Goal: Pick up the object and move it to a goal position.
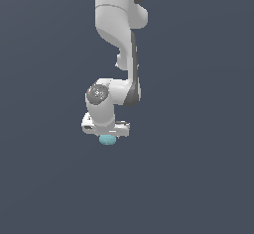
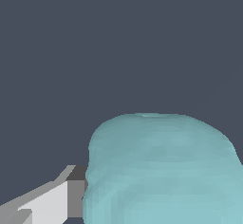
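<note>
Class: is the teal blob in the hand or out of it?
In: the teal blob sits against a finger pad, directly under the hand.

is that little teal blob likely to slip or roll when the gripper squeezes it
Probably somewhat. The teal blob looks rounded and lumpy in the wrist view, so flat fingers may meet it on small patches and it could twist. Its roundish shape suggests it might roll if nudged or dropped. It sits much narrower than the gripper, so likely light; stiffness cannot be told.

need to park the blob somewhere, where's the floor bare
Bare dark grey floor lies on both sides of the white arm and below the small light teal blob. It is crowded only under the white gripper, where the blob sits.
</note>
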`<act>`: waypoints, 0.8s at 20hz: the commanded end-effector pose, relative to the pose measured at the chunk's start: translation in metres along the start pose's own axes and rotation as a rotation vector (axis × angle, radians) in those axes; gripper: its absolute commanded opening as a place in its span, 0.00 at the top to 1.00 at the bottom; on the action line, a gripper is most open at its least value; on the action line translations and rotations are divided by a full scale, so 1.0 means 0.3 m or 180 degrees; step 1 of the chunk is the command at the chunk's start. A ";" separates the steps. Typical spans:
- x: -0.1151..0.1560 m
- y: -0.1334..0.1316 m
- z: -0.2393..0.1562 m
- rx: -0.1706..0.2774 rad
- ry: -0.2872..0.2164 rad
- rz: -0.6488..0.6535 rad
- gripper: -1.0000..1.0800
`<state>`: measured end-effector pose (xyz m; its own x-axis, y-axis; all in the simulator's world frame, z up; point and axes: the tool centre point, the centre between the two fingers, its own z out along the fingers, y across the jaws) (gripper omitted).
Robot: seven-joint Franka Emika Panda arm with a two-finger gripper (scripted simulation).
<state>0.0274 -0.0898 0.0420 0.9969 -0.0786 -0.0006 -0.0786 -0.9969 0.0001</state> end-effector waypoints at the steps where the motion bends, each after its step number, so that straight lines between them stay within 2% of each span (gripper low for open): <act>1: 0.001 0.000 0.002 0.0000 0.0002 0.0000 1.00; 11: 0.002 -0.002 0.001 0.0000 0.0002 0.0000 1.00; 16: 0.002 -0.050 -0.015 0.0000 0.0002 0.0000 1.00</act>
<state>0.0283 -0.0813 0.0442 0.9968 -0.0802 -0.0009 -0.0802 -0.9968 0.0005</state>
